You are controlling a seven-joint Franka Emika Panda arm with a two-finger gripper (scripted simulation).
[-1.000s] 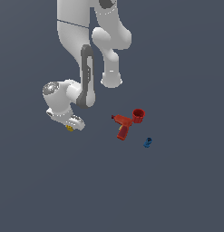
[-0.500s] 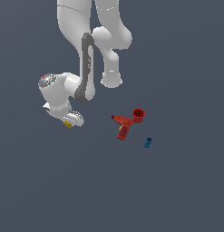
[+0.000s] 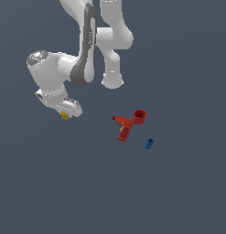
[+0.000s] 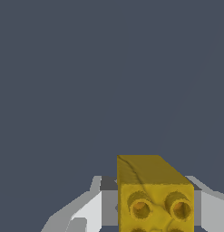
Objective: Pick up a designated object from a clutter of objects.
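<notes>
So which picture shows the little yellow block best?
The wrist view. There the yellow block is close up at the bottom of the picture, with its round studs plain to see, sitting between the pale fingers of the claw. In the exterior view the yellow block is only a tiny speck peeking out under the claw.

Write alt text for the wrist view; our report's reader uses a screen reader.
A yellow studded block sits close up between the gripper's pale fingers, against a plain dark grey floor. A sliver of something red shows at one edge.
</notes>
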